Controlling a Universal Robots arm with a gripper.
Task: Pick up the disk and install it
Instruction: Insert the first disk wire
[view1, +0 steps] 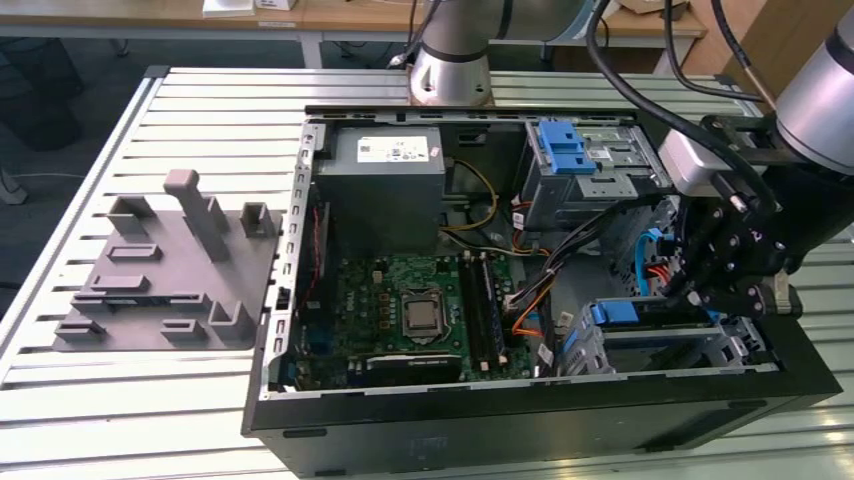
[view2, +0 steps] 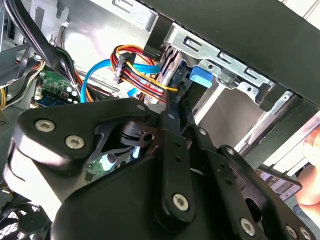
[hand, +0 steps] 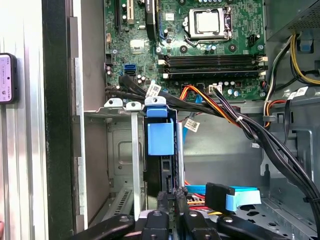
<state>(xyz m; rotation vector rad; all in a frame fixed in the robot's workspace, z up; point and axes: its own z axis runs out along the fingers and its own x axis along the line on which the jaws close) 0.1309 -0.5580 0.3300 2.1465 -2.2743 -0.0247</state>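
Now our black gripper (hand: 170, 200) is at the stiff, blue-framed silver disk (hand: 161, 139), edge-on at six o'clock.

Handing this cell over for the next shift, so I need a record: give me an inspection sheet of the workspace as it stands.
Surface: slatted metal table, carrying the open computer case.
Job's things: the disk stands on edge in the metal drive cage at the case's corner, blue carrier showing.
Clutter: a grey moulded fixture lies on the table at the exterior view's left of the case.
Grippers: the gripper is at the disk's edge, over the cage; grip not clear.
Cables: a black bundle crosses the case beside the cage; red, yellow and orange wires and a blue data cable run close to the gripper.
Surroundings: wooden desks behind the table.
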